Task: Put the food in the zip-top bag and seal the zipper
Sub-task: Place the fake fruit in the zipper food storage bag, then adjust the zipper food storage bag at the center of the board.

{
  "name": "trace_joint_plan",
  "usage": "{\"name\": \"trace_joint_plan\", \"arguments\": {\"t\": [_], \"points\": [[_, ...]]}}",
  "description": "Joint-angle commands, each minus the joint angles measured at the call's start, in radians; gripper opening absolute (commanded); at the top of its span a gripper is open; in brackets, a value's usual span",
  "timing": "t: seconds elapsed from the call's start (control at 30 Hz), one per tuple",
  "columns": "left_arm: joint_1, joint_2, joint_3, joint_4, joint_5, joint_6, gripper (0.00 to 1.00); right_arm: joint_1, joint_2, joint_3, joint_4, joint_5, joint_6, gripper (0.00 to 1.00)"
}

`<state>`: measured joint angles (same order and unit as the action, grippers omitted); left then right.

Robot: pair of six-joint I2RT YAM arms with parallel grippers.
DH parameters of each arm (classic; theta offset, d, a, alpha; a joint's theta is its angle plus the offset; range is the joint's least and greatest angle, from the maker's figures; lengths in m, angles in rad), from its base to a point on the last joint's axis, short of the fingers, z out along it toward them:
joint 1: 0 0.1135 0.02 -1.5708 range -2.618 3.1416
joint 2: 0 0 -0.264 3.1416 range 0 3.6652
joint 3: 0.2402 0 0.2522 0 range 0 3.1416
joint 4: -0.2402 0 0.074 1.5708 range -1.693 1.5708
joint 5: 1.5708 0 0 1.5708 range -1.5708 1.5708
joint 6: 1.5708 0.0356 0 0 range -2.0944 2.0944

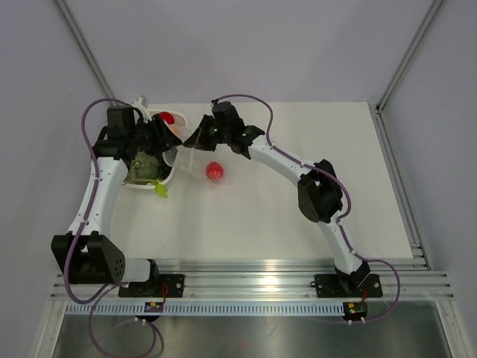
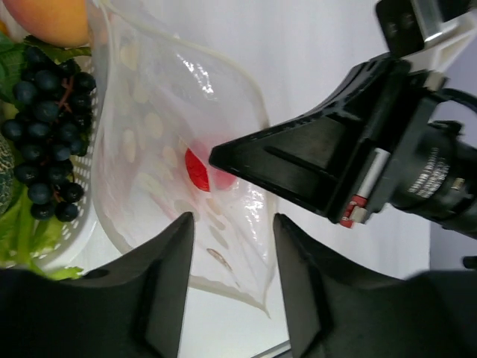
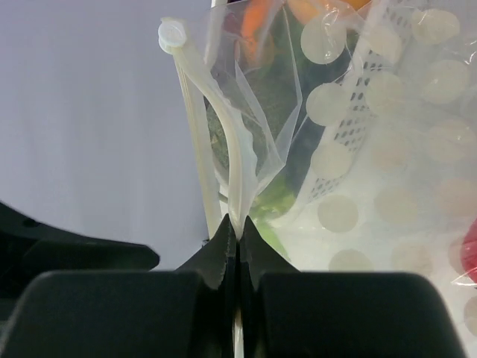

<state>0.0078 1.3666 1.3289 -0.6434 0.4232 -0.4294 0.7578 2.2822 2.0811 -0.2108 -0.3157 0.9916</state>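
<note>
The clear zip-top bag (image 2: 160, 119), printed with pale dots, hangs upright between my two grippers beside the basket. My right gripper (image 3: 237, 227) is shut on the bag's zipper strip (image 3: 237, 168) and holds it up; it also shows in the top view (image 1: 200, 136). My left gripper (image 2: 233, 220) is open, its jaws on either side of the bag's lower corner without touching it. A red ball (image 1: 215, 171) lies on the table by the bag and shows red through the plastic (image 2: 196, 170); I cannot tell whether it is inside.
A white perforated basket (image 2: 83, 212) at the left holds dark purple grapes (image 2: 45, 134), a peach ball (image 2: 52, 19) and green leaves. A red piece (image 1: 170, 118) sits at its far end. A green leaf (image 1: 161, 188) hangs out over the basket's rim.
</note>
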Motion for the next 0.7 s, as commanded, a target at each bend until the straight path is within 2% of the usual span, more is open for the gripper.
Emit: {"name": "trace_joint_plan", "arguments": {"t": [0.0,0.03,0.1,0.13,0.2,0.27,0.33,0.5,0.67], "points": [[0.001,-0.060,-0.057,0.122,0.049,-0.022,0.44,-0.006,-0.073,-0.013,0.002,0.021,-0.002,0.00],[0.004,-0.078,-0.095,0.151,0.040,-0.034,0.40,-0.006,-0.082,-0.021,0.004,0.023,-0.002,0.00],[0.015,-0.075,-0.112,0.137,-0.038,-0.068,0.40,-0.009,-0.095,-0.055,0.014,0.026,-0.002,0.00],[0.021,-0.054,-0.106,0.092,-0.072,-0.077,0.55,-0.011,-0.110,-0.067,0.019,0.027,-0.004,0.00],[0.038,-0.029,-0.099,0.056,-0.110,-0.100,0.77,-0.014,-0.125,-0.101,0.037,0.029,-0.001,0.00],[0.038,-0.018,-0.125,0.066,-0.101,-0.111,0.87,-0.015,-0.139,-0.115,0.039,0.035,-0.002,0.00],[0.038,-0.020,-0.155,0.097,-0.103,-0.130,0.87,-0.015,-0.150,-0.128,0.045,0.035,-0.002,0.00],[0.037,-0.008,-0.244,0.149,-0.084,-0.158,0.72,-0.015,-0.171,-0.162,0.071,0.027,0.012,0.00],[0.032,0.006,-0.295,0.211,-0.035,-0.175,0.61,-0.015,-0.178,-0.173,0.079,0.015,0.025,0.00]]}}
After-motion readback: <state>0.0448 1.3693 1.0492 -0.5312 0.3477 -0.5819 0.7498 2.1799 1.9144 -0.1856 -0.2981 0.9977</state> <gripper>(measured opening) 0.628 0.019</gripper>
